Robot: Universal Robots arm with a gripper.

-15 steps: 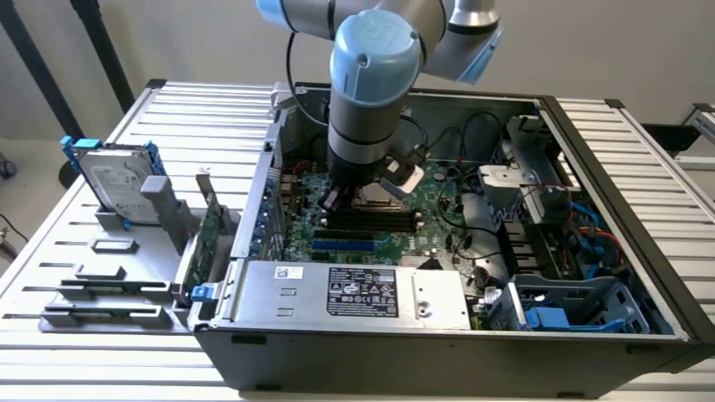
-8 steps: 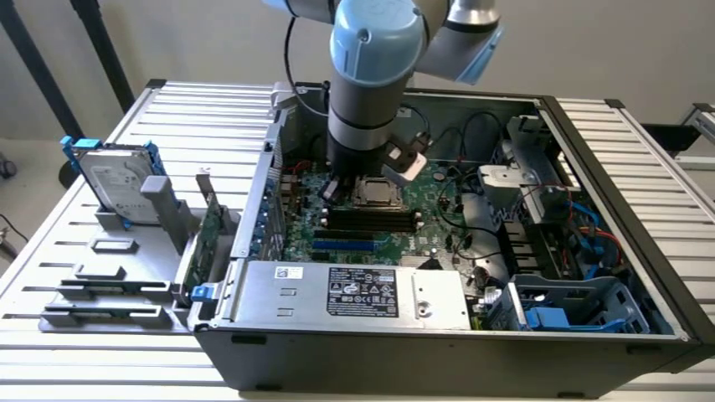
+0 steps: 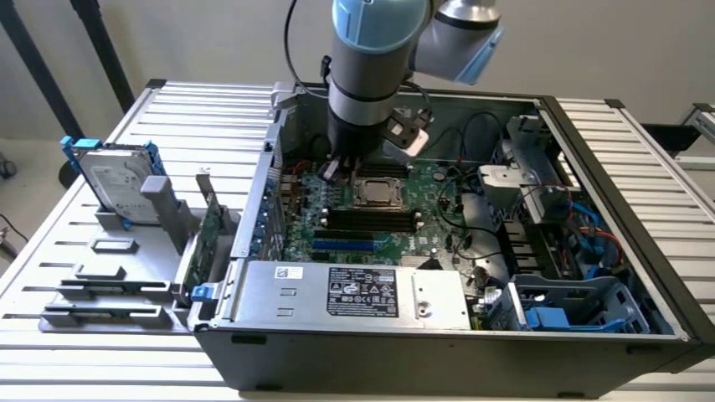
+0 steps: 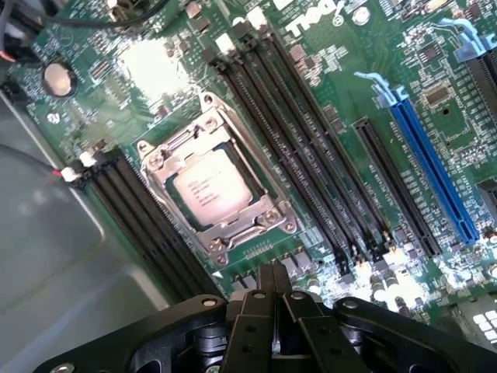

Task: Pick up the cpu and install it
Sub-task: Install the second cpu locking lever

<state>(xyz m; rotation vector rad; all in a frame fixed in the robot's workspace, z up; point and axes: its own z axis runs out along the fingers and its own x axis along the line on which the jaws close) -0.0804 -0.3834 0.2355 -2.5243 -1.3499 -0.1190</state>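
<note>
The cpu [image 4: 208, 189] is a small silver-grey square lying flat in the metal-framed socket [image 4: 268, 221] on the green motherboard [image 4: 365, 70]. In the exterior view the cpu [image 3: 374, 191] sits mid-board inside the open computer case [image 3: 447, 343]. My gripper [image 4: 273, 273] is shut, its black fingers pressed together with nothing between them. It hovers just off one edge of the socket, apart from the cpu. From the exterior view, my gripper [image 3: 335, 170] hangs low over the board, slightly toward that view's left of the socket.
Black memory slots [image 4: 311, 155] flank the socket, with a blue slot [image 4: 435, 171] further out. A power supply [image 3: 347, 289] lies near the case front, cables and drive bays [image 3: 558, 218] at the exterior view's right. A hard drive [image 3: 112, 180] stands in grey holders outside.
</note>
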